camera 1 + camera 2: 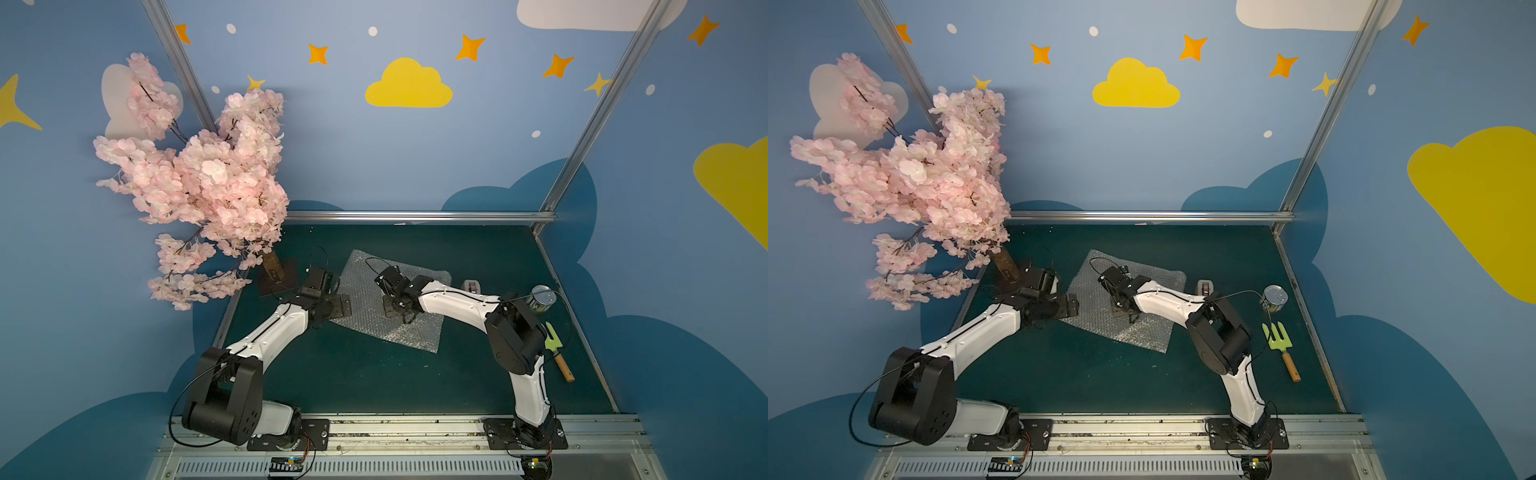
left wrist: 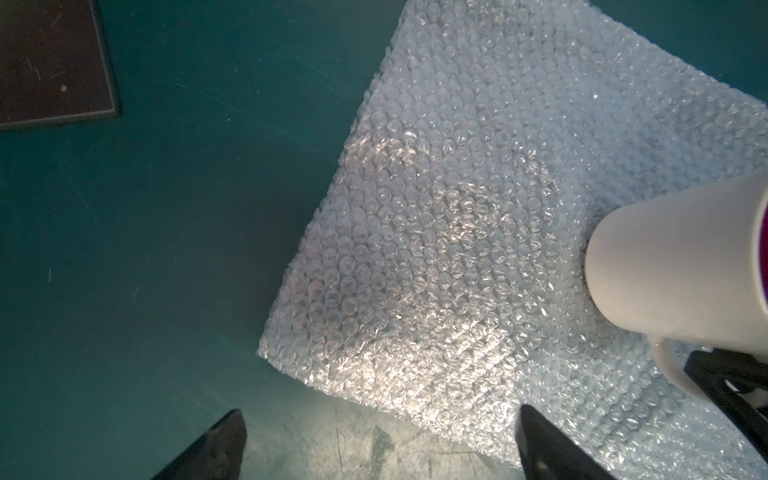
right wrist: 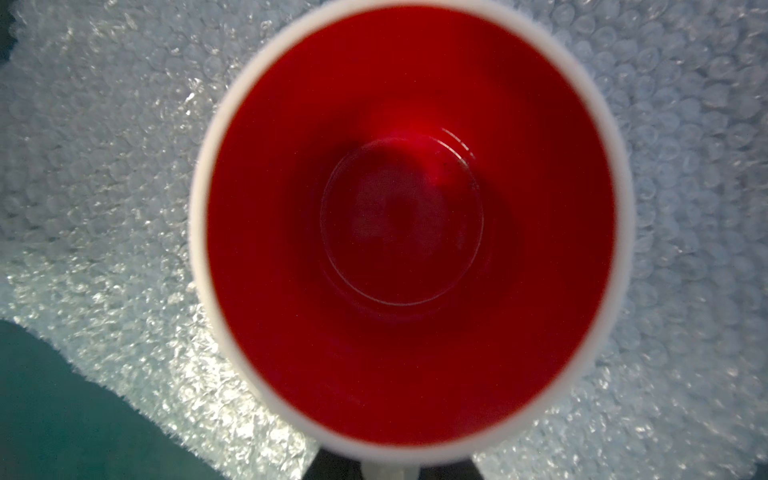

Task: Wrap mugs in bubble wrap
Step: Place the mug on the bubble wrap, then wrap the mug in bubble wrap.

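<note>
Bubble wrap (image 1: 361, 278) lies flat on the green counter (image 1: 374, 382), at centre frame in both top views. The right pincer (image 3: 388, 467) is clamped on the white handle of the mug (image 3: 407, 224), whose red interior faces the wrist camera, over the sheet's middle. The left pincer (image 2: 378, 453), fingers wide apart and empty, hovers at the sheet's left edge.

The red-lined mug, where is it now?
The mug is over the middle of the bubble wrap, held by its handle in the right gripper; it fills the right wrist view.
</note>
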Controlling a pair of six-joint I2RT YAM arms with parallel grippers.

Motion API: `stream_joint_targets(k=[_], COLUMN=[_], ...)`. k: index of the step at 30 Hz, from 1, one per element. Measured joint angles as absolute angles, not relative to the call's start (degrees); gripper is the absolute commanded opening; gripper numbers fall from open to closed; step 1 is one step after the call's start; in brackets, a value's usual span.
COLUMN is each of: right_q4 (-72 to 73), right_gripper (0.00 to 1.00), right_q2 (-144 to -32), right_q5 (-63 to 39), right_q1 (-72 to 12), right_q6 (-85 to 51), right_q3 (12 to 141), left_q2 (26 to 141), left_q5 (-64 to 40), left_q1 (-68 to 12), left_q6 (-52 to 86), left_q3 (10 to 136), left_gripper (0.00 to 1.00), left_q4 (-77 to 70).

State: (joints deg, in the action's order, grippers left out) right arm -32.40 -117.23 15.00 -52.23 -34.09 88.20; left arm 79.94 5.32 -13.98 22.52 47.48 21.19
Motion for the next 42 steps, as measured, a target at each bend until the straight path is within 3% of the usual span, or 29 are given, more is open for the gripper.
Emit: stream_joint_targets(k=[2,7,9,12,16,23,32,42], right_q4=[-32.47,-33.76,-34.83,-36.27,-38.92,-41.54,-39.7,-32.51], right_gripper=[0.02,0.52,0.63,0.71,0.73,0.73,0.73,0.73], right_q2=[-117.19,-116.53,-115.96,-113.54,-107.48,-95.68,-91.29,-88.16], right_q5=[14.24,10.79,9.58,8.64,7.64,2.35,-4.49,-10.04], right_q1=[-52.29,-52.56,-52.99,-53.17,-52.99,-48.01,-44.8,-40.12], right_q6=[-34.63,-35.14,-34.85,-34.26,-33.8,-32.53,-32.58,-34.98], right_q3=[88.18,88.16,88.12,86.87,84.51,76.36,64.66,53.65], left_q2=[79.94,79.94,79.94,80.01,81.58,86.35,92.55,96.09], left_q5=[5.67,6.2,6.28,6.44,6.72,7.31,4.75,4.69], left_q1=[-13.98,-13.87,-13.72,-13.34,-12.73,-10.81,-8.23,-7.49], left_q6=[22.52,22.65,22.81,23.18,23.53,25.28,30.13,31.57], left_q3=[47.48,47.46,47.46,47.46,47.83,51.16,52.69,53.84], left_gripper=[1.0,1.0,1.0,1.0,0.98,0.81,0.64,0.61], left_q4=[21.47,21.65,21.67,21.69,22.28,26.06,27.29,25.8])
